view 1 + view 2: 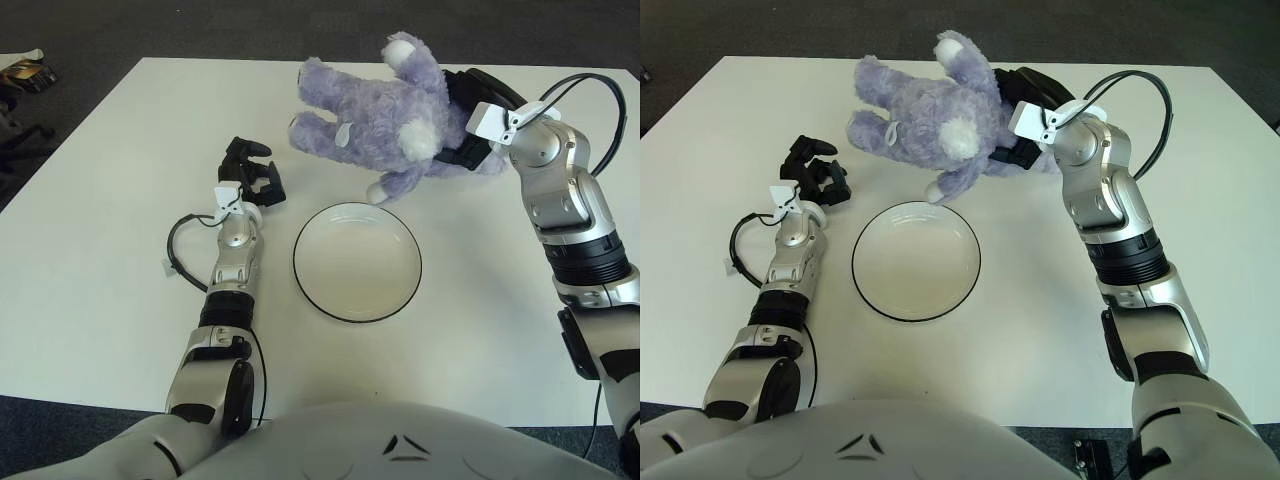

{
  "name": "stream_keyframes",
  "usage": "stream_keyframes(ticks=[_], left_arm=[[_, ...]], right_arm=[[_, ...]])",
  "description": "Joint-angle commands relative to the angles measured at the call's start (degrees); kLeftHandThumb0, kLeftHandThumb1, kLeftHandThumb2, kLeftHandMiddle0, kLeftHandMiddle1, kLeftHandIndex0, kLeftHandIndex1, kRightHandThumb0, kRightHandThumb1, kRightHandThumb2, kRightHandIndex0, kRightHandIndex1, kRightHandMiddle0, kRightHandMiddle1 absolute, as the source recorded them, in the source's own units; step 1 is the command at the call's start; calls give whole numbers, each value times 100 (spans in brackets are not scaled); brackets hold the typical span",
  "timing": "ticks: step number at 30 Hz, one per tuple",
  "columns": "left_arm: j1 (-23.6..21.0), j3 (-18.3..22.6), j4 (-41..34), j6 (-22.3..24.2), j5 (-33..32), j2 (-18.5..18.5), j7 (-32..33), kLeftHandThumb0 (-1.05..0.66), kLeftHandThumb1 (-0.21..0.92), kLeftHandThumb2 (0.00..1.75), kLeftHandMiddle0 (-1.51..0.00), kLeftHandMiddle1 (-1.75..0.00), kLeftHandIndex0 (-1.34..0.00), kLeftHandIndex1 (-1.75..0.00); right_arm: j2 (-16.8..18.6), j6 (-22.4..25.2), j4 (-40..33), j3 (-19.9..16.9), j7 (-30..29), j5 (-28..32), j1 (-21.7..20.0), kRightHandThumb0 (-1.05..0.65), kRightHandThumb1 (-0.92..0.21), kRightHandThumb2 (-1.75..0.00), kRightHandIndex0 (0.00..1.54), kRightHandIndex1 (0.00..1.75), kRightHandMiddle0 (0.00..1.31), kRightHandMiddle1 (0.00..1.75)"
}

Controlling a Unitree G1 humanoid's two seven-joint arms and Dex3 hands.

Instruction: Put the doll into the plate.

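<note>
A: Here, your right hand (470, 125) is closed on the doll (385, 110), which lies beyond the plate (357, 261), one paw near the far rim.

B: And the risk?

A: The grip shows at one end only, so you may find the soft body sagging or swinging in transit; it could catch the rim and shove the plate, or slip free.

B: The plate's contents?

A: Nothing; it lies bare on the table (100, 250).

B: The left hand (250, 175)?

A: Left of the plate, fingers loosely curled, holding nothing.
</note>
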Motion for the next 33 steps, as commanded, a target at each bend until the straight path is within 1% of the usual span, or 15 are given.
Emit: stream_keyframes(ticks=[1, 9, 13, 17, 27, 29, 33], left_arm=[[159, 15, 123, 217, 3, -32, 63, -1, 22, 144, -57, -175, -56, -175], [187, -37, -27, 455, 135, -40, 178, -1, 24, 142, -56, -175, -54, -175], [209, -53, -129, 585, 180, -55, 208, -1, 24, 142, -56, -175, -54, -175], [217, -40, -184, 647, 196, -91, 265, -1, 24, 141, -56, -175, -54, -175], [177, -11, -160, 641, 217, -87, 321, -1, 23, 143, -57, -175, -55, -175], [159, 3, -130, 622, 200, -74, 303, -1, 22, 144, -57, -175, -55, -175], [102, 26, -28, 557, 182, -49, 277, -1, 22, 144, -57, -175, -56, -175]], right_arm=[[-20, -195, -114, -55, 86, 140, 14, 57, -8, -160, 80, 175, 105, 175], [63, -261, -287, -6, 93, 129, 95, 57, -8, -161, 81, 175, 106, 175], [95, -330, -294, -19, 167, 252, 111, 58, -8, -161, 81, 175, 106, 175], [125, -282, -407, -14, 242, 300, 169, 58, -8, -161, 81, 175, 107, 175], [219, -368, -316, -91, 354, 615, 221, 57, -8, -161, 81, 175, 107, 175], [238, -419, -268, -96, 338, 647, 217, 57, -8, -160, 81, 175, 107, 175], [247, -673, -119, -67, 178, 605, 193, 57, -8, -160, 81, 175, 107, 175]])
